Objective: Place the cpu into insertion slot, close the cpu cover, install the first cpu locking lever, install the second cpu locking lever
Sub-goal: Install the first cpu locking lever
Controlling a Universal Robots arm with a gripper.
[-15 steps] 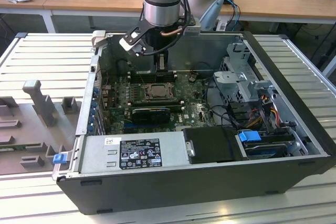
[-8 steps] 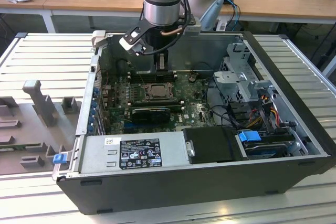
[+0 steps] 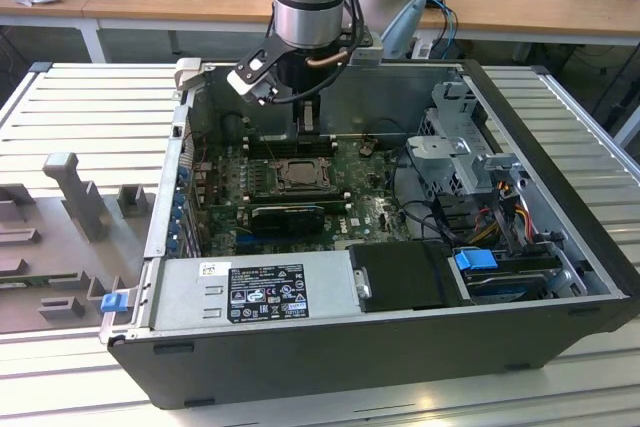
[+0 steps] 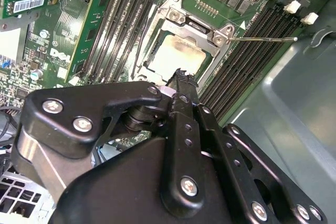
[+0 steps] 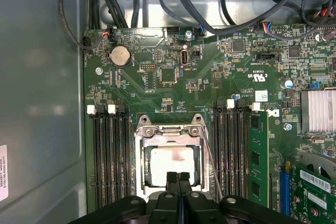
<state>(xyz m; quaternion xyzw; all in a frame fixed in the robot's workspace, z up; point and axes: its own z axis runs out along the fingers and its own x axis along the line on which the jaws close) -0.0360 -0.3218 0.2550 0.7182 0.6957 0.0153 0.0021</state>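
Note:
The cpu [image 5: 170, 163] [image 4: 178, 53], a pale silver square, lies in its socket on the green motherboard [image 5: 173, 77]. The cpu cover [image 5: 168, 132] [image 4: 181, 17], a silver frame, lies flat around it. A thin wire locking lever [image 4: 262, 39] [image 5: 210, 161] sticks out from a corner of the socket, slanting across the memory slots. My gripper [image 5: 177, 178] [image 4: 181, 74] [image 3: 308, 125] hangs just above the socket, its black fingers pressed together with nothing between them. In the exterior view it is inside the open computer case, over the socket [image 3: 297, 175].
Memory slots flank the socket, one filled with a green module [image 5: 258, 150]. A black graphics card [image 3: 288, 215] lies in front of the socket. The power supply [image 3: 250, 287], a drive cage [image 3: 460, 147] and cables [image 5: 210, 3] crowd the case around the board.

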